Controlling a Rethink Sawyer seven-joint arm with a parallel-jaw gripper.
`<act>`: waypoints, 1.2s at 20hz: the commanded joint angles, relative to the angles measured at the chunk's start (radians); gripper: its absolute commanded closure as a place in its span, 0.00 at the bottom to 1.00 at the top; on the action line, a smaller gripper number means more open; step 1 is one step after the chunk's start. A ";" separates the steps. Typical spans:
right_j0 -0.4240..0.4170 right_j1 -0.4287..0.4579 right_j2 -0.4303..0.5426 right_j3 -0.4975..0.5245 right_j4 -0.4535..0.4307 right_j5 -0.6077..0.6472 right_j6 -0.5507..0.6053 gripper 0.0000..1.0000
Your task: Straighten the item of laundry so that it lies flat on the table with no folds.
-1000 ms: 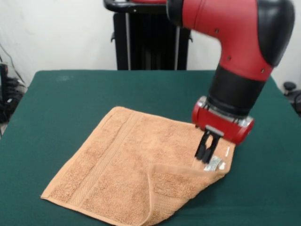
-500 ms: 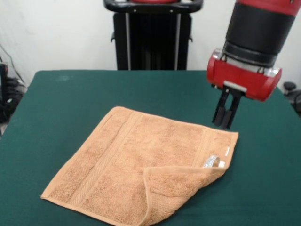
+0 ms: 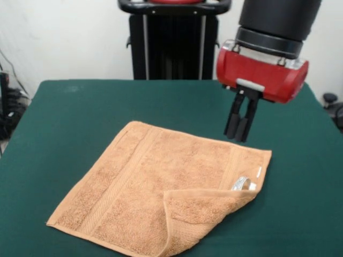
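One towel [image 3: 161, 184], one white label [image 3: 244, 183] on it, one green bench [image 3: 64, 118], one gripper [image 3: 236, 134] with two fingers [image 3: 231, 120].

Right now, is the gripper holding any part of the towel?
No, the gripper hangs empty above the towel, whose near corner is folded over.
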 commanded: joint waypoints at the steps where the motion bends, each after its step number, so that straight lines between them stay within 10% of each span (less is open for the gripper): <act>1: -0.047 0.074 0.203 0.084 -0.041 -0.131 0.097 1.00; 24: -0.132 0.123 0.293 0.051 -0.109 -0.235 0.009 1.00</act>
